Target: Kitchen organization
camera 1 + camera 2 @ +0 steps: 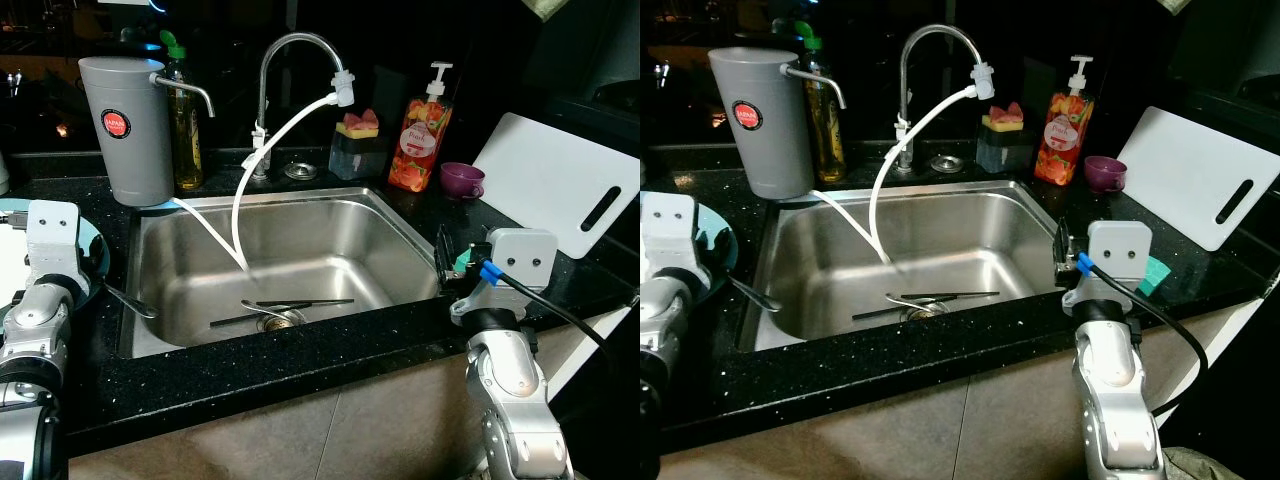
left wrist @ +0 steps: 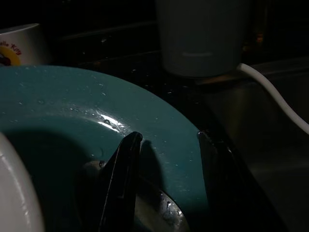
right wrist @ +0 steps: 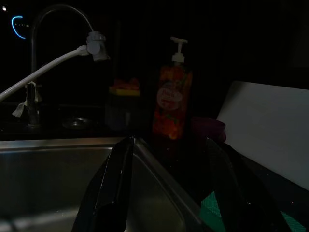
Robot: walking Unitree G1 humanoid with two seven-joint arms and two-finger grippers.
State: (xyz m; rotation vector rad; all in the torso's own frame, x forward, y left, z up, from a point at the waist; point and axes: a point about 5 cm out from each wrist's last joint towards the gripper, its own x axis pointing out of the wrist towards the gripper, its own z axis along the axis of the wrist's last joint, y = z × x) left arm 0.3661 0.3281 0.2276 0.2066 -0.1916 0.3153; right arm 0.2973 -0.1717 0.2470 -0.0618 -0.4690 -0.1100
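Centrally, steel sink [image 1: 395, 235] holds utensils [image 1: 283, 308]; white hose [image 1: 262, 150] droops in.

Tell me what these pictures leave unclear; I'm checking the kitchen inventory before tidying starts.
- Teal plate: cut off by the picture edge and covered by the left gripper in the left wrist view.
- Green item on the counter: dark and partly behind the right gripper in the right wrist view; I cannot identify it.
- Utensils in the sink: too thin to tell types in the eye views.
- Mug: cropped, print unreadable.
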